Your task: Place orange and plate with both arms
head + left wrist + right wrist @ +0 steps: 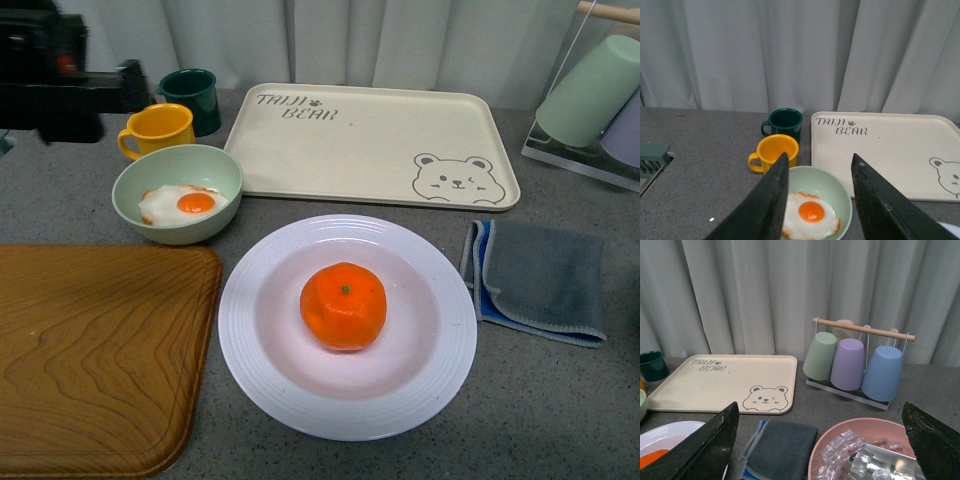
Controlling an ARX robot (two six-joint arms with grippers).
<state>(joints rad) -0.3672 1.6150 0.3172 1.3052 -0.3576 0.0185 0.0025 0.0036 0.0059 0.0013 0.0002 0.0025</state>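
The orange (pixel 343 305) sits in the middle of the white ridged plate (pixel 250 330) on the grey table in the front view. The plate's edge (pixel 660 432) and a sliver of the orange (pixel 652 457) show in the right wrist view. My left gripper (pixel 820 162) is open and empty, held above the pale green bowl (pixel 827 185); its arm (pixel 60 85) shows at the far left of the front view. My right gripper (pixel 820 412) is wide open and empty, above a grey cloth (pixel 782 442) and a pink bowl (pixel 840 427). It is out of the front view.
A fried egg (pixel 185 205) lies in the green bowl (pixel 215 165). Behind stand a yellow mug (pixel 160 127) and dark green mug (pixel 192 97). A beige bear tray (pixel 370 145), wooden board (pixel 95 350), grey cloth (pixel 540 275) and cup rack (pixel 857 360) surround the plate.
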